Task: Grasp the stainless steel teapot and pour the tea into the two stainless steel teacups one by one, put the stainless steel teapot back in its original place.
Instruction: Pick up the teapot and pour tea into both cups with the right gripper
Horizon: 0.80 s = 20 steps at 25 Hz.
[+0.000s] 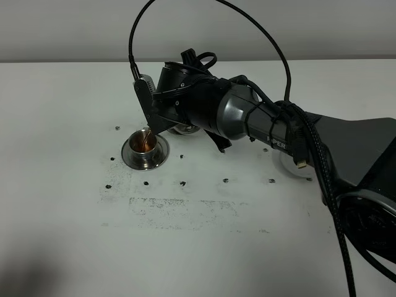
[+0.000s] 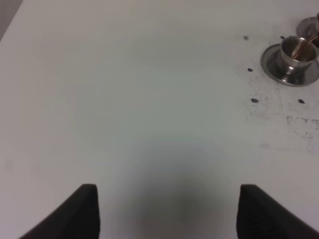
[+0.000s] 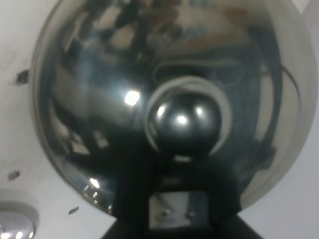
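Note:
The stainless steel teapot [image 3: 124,99] fills the right wrist view, its domed lid and knob facing the camera. My right gripper [image 1: 154,112] is shut on its handle and holds it tilted; in the exterior view the wrist hides most of the pot. A thin amber stream runs into the left teacup [image 1: 145,146] [image 2: 297,52], which stands on its saucer [image 1: 130,158]. The second teacup [image 1: 185,129] [image 2: 312,24] peeks out from under the right arm. The original place, a flat saucer [image 1: 288,166], shows partly behind that arm. My left gripper [image 2: 172,214] hangs open over bare table, far from the cups.
The white table [image 1: 74,235] carries small dark specks and a scuffed grey patch [image 1: 179,210] in front of the cups. The right arm and its black cables [image 1: 322,161] stretch across the right half. A shiny steel rim [image 3: 12,221] shows beside the teapot.

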{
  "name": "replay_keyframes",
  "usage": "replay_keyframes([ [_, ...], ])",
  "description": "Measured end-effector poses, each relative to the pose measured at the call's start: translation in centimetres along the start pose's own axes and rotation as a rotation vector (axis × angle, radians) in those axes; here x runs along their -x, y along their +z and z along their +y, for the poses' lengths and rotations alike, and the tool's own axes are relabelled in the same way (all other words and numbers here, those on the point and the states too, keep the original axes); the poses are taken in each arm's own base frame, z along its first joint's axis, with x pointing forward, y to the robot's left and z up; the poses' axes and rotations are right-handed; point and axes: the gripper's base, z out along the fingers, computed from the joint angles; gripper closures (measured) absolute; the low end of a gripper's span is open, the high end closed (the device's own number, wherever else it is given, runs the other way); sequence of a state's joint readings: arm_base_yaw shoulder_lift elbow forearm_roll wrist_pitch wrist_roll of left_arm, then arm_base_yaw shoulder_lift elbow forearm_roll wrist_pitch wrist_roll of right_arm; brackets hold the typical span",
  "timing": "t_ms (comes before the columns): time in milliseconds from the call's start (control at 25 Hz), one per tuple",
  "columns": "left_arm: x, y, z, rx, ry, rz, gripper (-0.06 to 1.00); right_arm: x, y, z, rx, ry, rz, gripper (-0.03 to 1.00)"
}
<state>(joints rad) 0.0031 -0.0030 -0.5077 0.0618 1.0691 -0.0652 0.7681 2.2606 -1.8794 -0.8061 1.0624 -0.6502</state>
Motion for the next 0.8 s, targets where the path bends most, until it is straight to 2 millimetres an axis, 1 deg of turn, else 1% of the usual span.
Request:
replay_keyframes([
  [320,0.0,0.0,0.0,0.0,0.0,0.0,0.38,0.39,-0.46,0.03,-0.023,-0.029,0.012,0.79],
  [640,0.0,0.0,0.0,0.0,0.0,0.0,0.38,0.71,0.05,0.3,-0.03,-0.051,0.035,0.79],
  [800,0.0,0.0,0.0,0.0,0.0,0.0,0.38,0.7,-0.1,0.24,-0.042,-0.051,0.049,0.79],
])
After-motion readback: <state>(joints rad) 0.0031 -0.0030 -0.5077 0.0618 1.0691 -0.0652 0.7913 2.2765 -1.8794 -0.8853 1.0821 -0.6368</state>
